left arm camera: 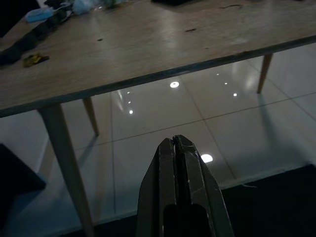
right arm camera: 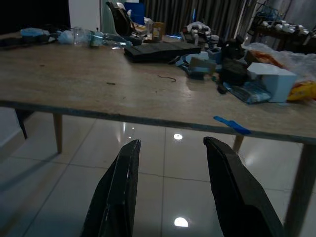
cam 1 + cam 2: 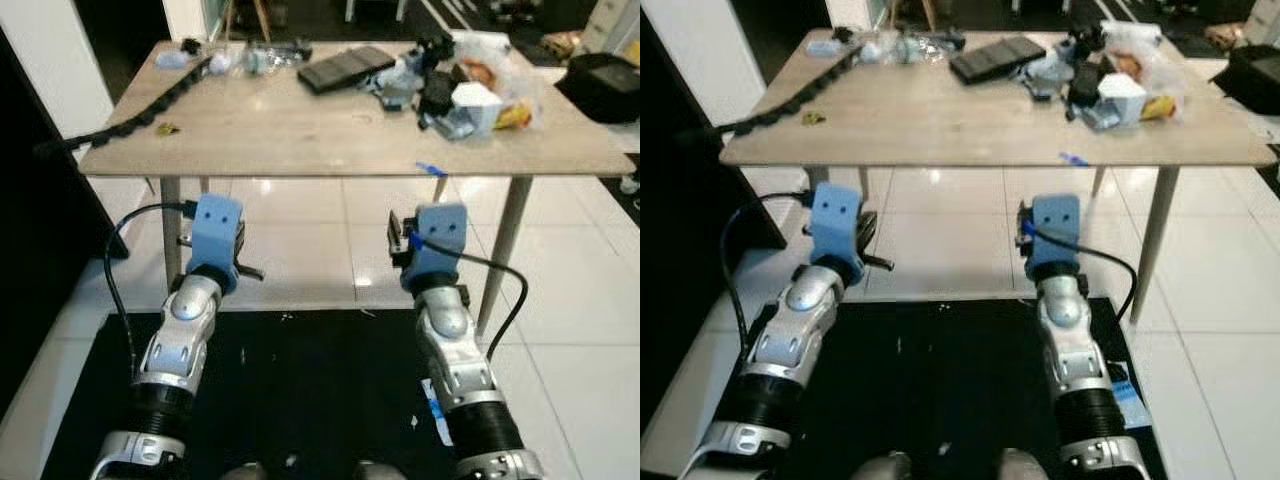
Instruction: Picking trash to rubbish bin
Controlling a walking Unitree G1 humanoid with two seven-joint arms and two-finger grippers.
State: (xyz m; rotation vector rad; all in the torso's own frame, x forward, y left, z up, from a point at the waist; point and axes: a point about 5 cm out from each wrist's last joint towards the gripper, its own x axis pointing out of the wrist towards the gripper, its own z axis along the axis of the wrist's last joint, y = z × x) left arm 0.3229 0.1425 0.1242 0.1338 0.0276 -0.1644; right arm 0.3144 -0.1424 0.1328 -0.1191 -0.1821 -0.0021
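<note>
Wooden table (image 3: 330, 130) stood ahead, trash like blue scrap (image 2: 232, 125) at near edge, white box (image 3: 476, 106) behind. Left gripper (image 1: 178, 148) fingers together, right gripper (image 2: 170, 148) fingers apart, both in front of table. Best: step closer, lift right gripper slowly.

Two silver forearms are seen, each banded with ribbed black rings near the elbow and topped by a light blue block at the wrist. A black cable (image 3: 120, 290) is looped from the left block, another (image 3: 500, 290) from the right. Long black tapered fingers (image 2: 123, 197) are fitted to each gripper.
</note>
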